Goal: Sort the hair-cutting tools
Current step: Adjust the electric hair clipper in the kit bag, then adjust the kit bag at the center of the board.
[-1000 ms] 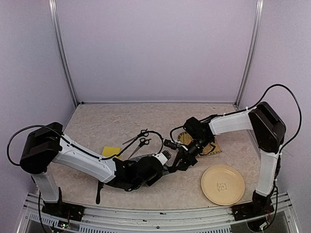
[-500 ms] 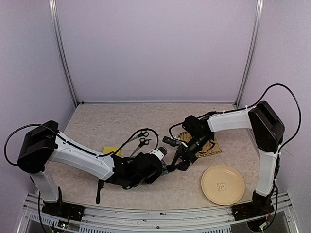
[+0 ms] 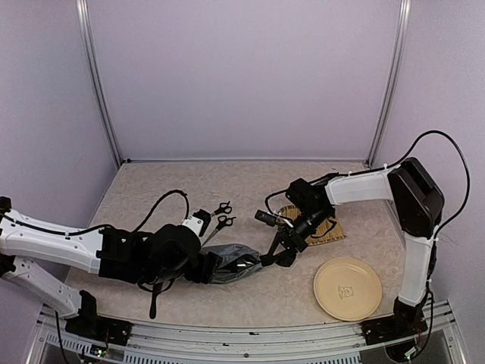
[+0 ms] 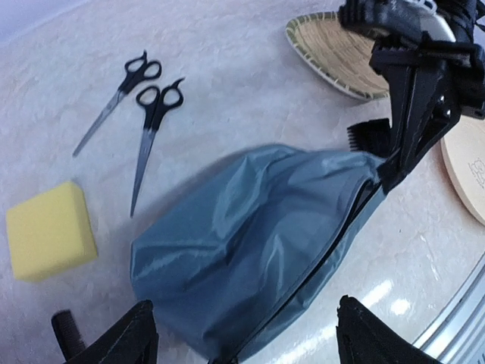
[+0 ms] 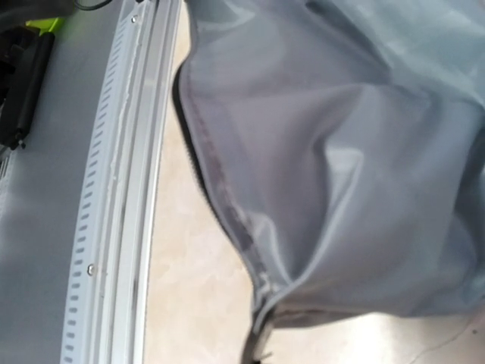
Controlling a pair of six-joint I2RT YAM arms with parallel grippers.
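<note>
Scissors, two small black-handled silver pairs [image 3: 223, 221], lie side by side on the beige worktop [image 3: 167, 186] seen from above. Their long axes run diagonally, handles far-right and tips near-left. Nearer the arms, a grey-blue zip pouch [image 3: 236, 263] lies between the left pincer [image 3: 214, 267] and the right pincer [image 3: 269, 258].

Left wrist: the left pincer is released, fingers [image 4: 136, 337] wide. The right pincer is clenched on the pouch's far corner, with a small black toothed clipper guard [image 4: 363, 138] just beside it. A yellow sponge [image 4: 49, 239] sits left.

Right wrist: the pouch's zip edge fills the frame.
</note>
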